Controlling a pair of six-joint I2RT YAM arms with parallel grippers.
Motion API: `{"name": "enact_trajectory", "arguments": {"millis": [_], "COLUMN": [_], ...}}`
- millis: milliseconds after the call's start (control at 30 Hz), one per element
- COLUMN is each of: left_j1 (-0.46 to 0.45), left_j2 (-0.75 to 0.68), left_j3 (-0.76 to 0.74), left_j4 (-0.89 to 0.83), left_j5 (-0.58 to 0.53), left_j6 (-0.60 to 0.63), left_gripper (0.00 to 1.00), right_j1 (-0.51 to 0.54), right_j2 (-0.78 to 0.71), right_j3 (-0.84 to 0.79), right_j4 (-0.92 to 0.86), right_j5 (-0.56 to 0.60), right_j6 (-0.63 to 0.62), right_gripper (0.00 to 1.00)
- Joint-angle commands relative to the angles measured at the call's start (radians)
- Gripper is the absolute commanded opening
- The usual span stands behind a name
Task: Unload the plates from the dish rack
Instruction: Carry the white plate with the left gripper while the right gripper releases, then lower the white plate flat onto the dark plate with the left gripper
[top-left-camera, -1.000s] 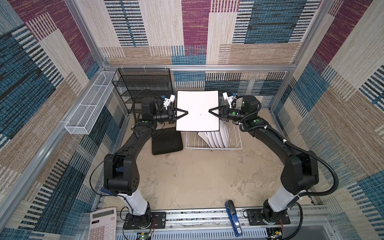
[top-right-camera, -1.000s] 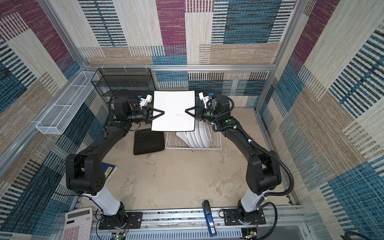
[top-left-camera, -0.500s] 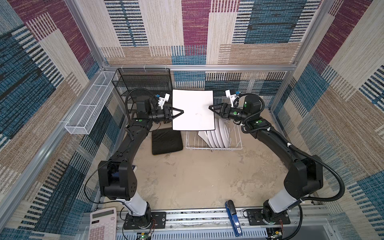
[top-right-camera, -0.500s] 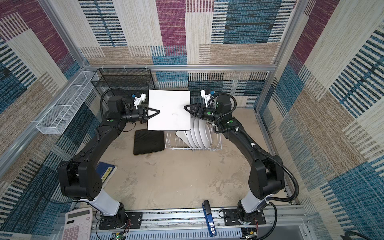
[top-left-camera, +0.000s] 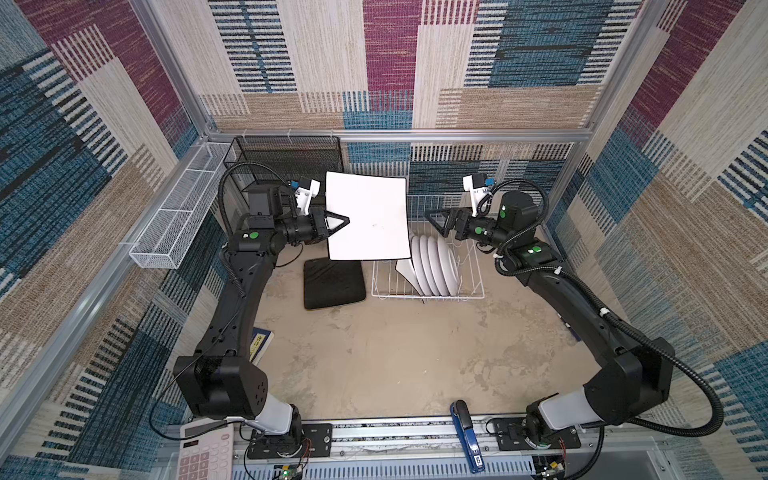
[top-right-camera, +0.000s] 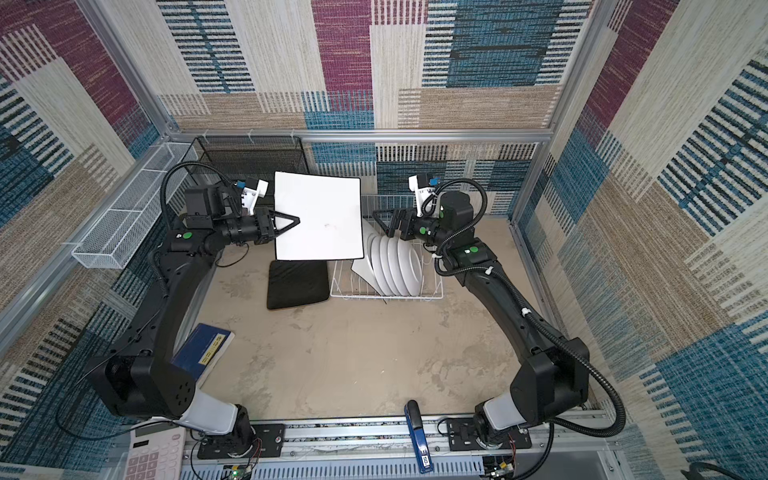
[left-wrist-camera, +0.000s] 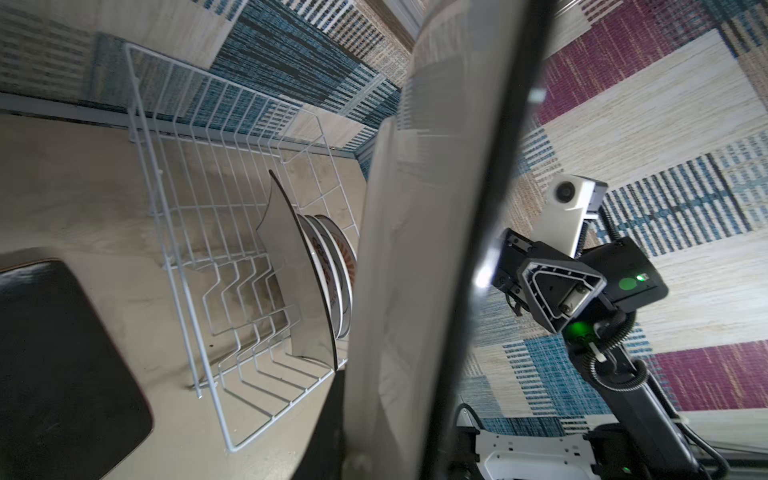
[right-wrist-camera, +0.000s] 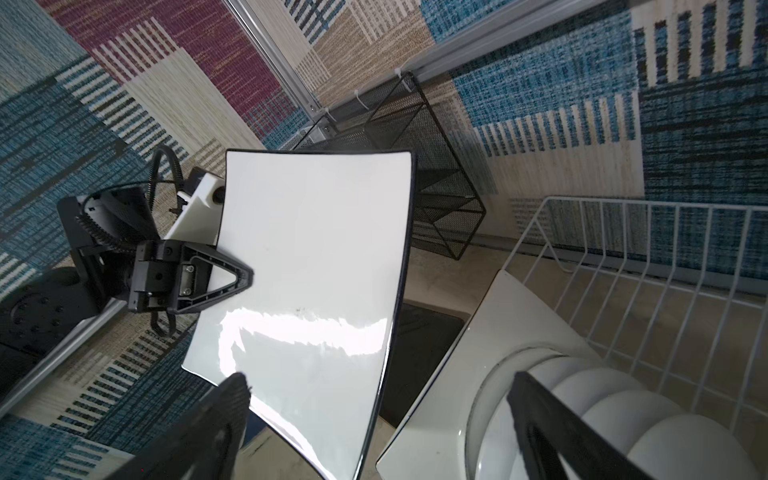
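Top view, plate (top-right-camera: 318, 216), book label (top-right-camera: 210, 350) illegible

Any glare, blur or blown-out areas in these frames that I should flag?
Right wrist view: a bright glare band crosses the plate, and the right gripper is dark and blurred in the foreground. Left wrist view: the plate's edge is close, out of focus, and hides the middle; the dish rack is fairly sharp. In both top views the plate's face is washed out white.
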Motion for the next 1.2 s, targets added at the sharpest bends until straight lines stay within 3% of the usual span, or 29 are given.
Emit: {"name": "enact_trajectory", "arguments": {"millis": [0,233,400,733,1167], "left_j1": [0.015,0.029,0.062,0.167,0.253], "left_j2": [-0.025,-0.046,-0.053,0.017,0.184], "left_j3": [0.048,0.139,0.171,0.123,0.005], "left_j4": [-0.093,-0.287,-0.370,-0.419,-0.323], "left_j5": [-0.065,-0.275,-0.330,-0.283,-0.099], "left_j6": [0.116,0.224,0.281,0.328,0.335], "left_gripper": [0.00,0.00,0.00,0.00,0.00], "right_j1": [0.032,0.109,0.140,0.176,0.186], "right_j2": [-0.023,-0.035,-0.026,0.018,0.035], "right_j3": [-0.008,-0.029,-0.034,-0.011,-0.007], "right_j4": [-0.044,-0.073,-0.101,-0.139,-0.174], "right_j5": [0.089,0.158,0.163,0.125,0.130], "right_j6": [-0.170,-0.316,-0.361,-0.385,-0.378], "right_gripper": [0.99,0.99,0.99,0.99,0.99]}}
